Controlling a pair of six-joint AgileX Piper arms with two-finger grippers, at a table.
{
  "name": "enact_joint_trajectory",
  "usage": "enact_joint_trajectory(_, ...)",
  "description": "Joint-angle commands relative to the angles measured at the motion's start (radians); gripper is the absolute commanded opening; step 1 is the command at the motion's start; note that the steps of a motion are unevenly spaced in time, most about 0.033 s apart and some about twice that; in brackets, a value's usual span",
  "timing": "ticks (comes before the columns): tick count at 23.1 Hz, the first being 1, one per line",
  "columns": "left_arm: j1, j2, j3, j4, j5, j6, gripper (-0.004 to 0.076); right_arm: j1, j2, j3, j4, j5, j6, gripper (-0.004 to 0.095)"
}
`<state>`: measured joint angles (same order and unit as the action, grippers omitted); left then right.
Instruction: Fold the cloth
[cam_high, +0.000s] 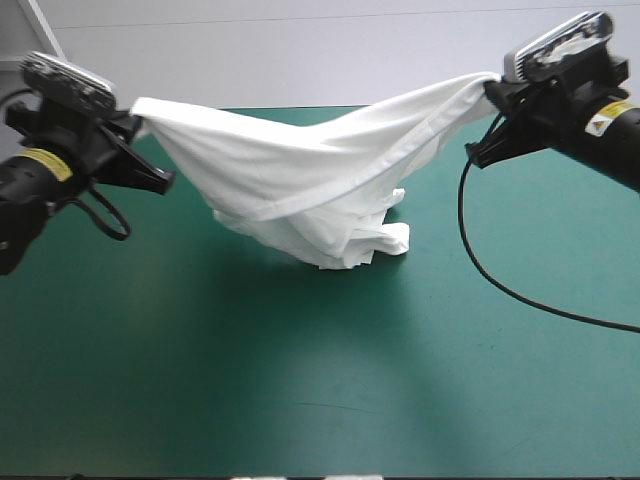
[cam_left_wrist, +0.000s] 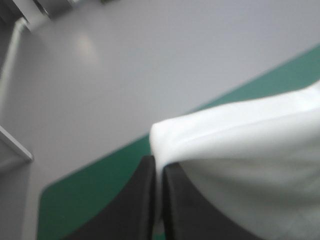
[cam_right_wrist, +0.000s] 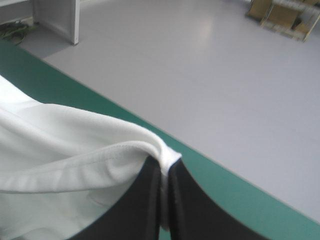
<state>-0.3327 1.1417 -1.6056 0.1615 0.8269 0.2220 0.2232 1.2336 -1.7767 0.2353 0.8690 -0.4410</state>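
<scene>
Teal-green cover lies bare across the near half of the table. Farther back, the white T-shirt is lifted and strung between the two arms over the far half of the table, sagging in the middle, not taut. Its lower part hangs down into a crumpled wad that touches the cover around the table's centre, with a soft shadow beside it. At the table's left side the left gripper is raised and pinches one upper end of the T-shirt. At the right side the right gripper is raised, a little higher in the high view, and pinches the opposite end. The two grippers are well apart.

Left wrist view: black fingers all but closed, a narrow slit with white cloth clamped in it. The fabric spreads out ahead of and beside the gripper, with a strip of cover beyond.

Right wrist view: fingers likewise nearly closed, clamped on a fold at the stitched hem. The cloth falls away to one side of the gripper, and the table's edge runs behind it.
</scene>
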Motion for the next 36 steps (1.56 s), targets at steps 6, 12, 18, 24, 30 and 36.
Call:
enact_joint_trajectory(6, 0.0, -0.058, -0.4, 0.072, -0.056, 0.005, 0.0019, 0.0, -0.091, -0.299, -0.038, -0.067, -0.004, 0.0)
enact_joint_trajectory(12, 0.0, -0.058, -0.643, 0.043, 0.021, 0.062, 0.0019, 0.0, -0.133, -0.487, -0.057, -0.054, -0.011, 0.0)
enact_joint_trajectory(18, 0.0, -0.019, -0.675, 0.012, 0.146, 0.072, 0.0019, 0.0, -0.134, -0.573, -0.065, 0.044, 0.002, 0.0)
enact_joint_trajectory(24, 0.0, 0.153, -0.438, 0.034, 0.177, 0.072, 0.0019, 0.0, 0.045, -0.573, -0.189, 0.285, 0.074, 0.0)
enact_joint_trajectory(30, 0.0, 0.473, -0.298, 0.115, 0.136, 0.072, 0.0019, 0.0, 0.404, -0.573, -0.218, 0.272, 0.097, 0.0)
enact_joint_trajectory(36, 0.0, 0.842, -0.391, 0.106, 0.097, 0.06, 0.0019, -0.054, 0.755, -0.668, -0.206, 0.16, 0.097, 0.0)
